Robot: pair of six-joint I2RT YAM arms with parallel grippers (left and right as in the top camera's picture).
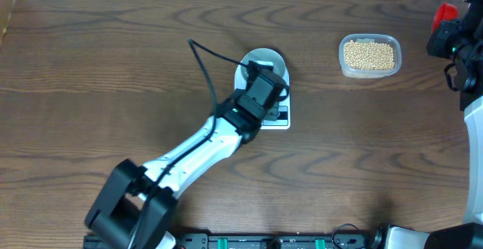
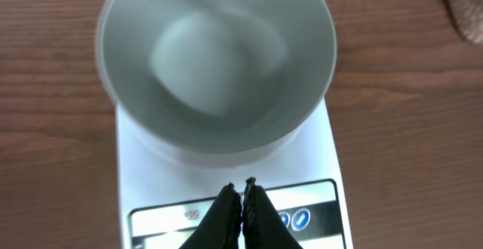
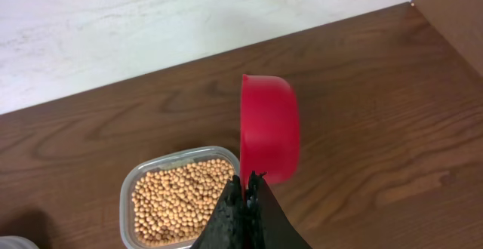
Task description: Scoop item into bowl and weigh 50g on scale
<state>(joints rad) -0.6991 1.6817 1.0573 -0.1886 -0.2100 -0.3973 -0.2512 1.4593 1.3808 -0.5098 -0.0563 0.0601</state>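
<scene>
— Where does the bowl [image 2: 219,132] sit?
— It sits empty on the scale [image 2: 321,155], near the middle of the table [image 1: 113,68] and a little toward the far edge.
— And the left gripper [image 2: 240,187]?
— Its fingers are pressed together, tips over the scale's front strip beside the round buttons [image 2: 300,219]. Whether they touch it cannot be told.
— The beans [image 3: 181,196]?
— They lie in a clear tub [image 3: 127,189] toward the far right corner, well apart from the scale.
— And the right gripper [image 3: 245,179]?
— It is near the table's right edge, clamped on a red scoop [image 3: 268,136] tipped on its side just beside the tub.
</scene>
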